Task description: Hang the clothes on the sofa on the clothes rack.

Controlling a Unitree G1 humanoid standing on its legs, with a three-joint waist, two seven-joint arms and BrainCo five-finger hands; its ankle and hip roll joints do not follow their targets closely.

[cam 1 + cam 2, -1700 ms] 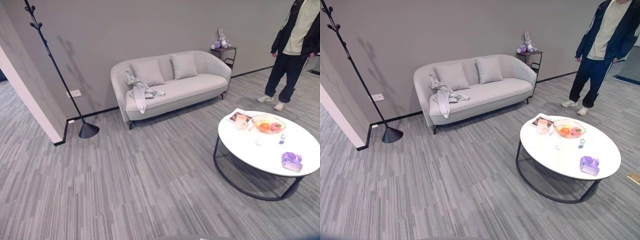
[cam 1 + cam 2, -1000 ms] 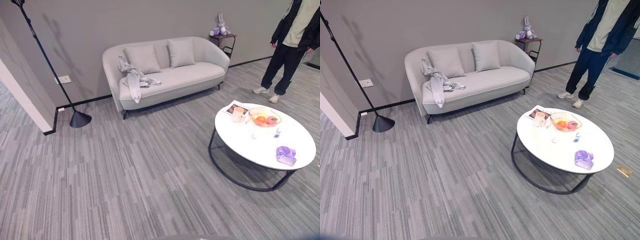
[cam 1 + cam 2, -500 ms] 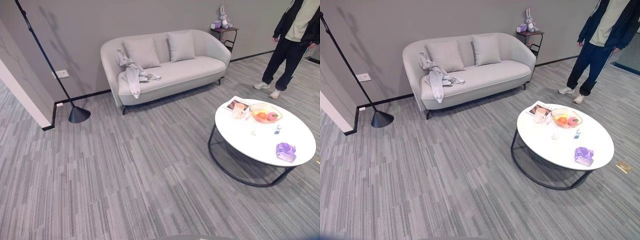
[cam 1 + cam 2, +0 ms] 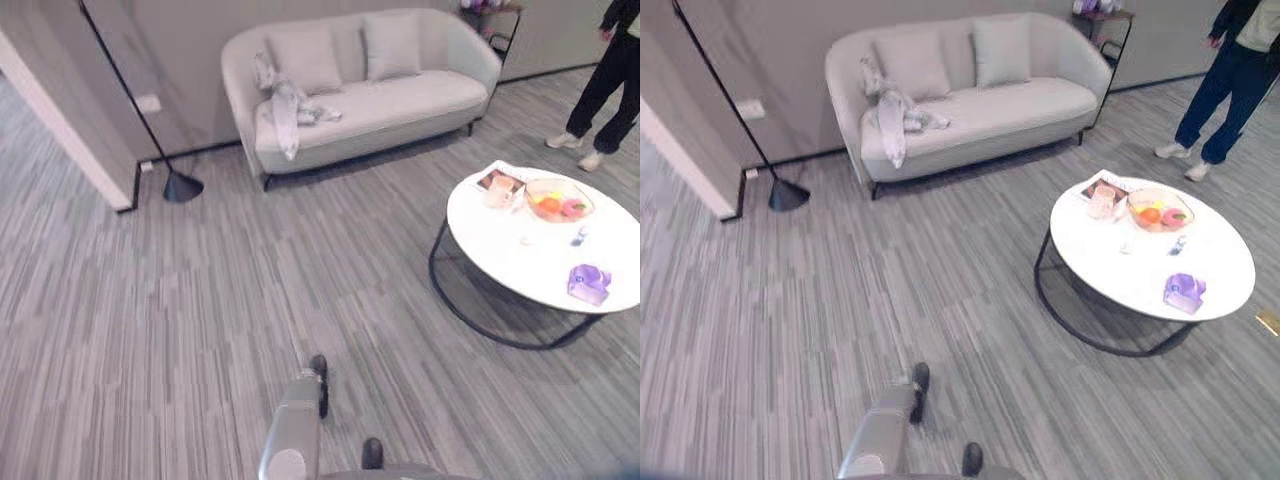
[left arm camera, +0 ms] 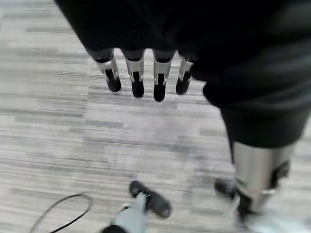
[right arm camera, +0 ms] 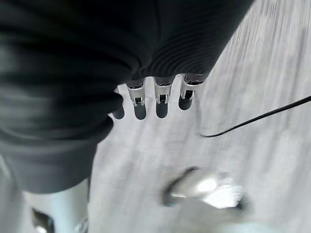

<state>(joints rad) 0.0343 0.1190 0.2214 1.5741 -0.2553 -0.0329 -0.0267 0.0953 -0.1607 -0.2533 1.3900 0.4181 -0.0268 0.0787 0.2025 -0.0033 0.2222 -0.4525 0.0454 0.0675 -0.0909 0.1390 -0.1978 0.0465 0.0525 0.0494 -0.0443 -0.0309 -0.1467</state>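
across the grey carpet [image 4: 200,330], far ahead of both hands, the clothes [image 4: 285,100] are lying draped on the sofa [image 4: 400,100] while the left hand [image 5: 141,73] and right hand [image 6: 160,97] are hanging relaxed and empty, since the robot is, i judge, approaching, the clothes rack [image 4: 140,120] standing beside the sofa.

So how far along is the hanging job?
Nothing done yet: the clothes lie draped on the sofa, and the rack stands bare to its left. Left hand and right hand hang open, holding nothing. Left: approach, grasp, hang.
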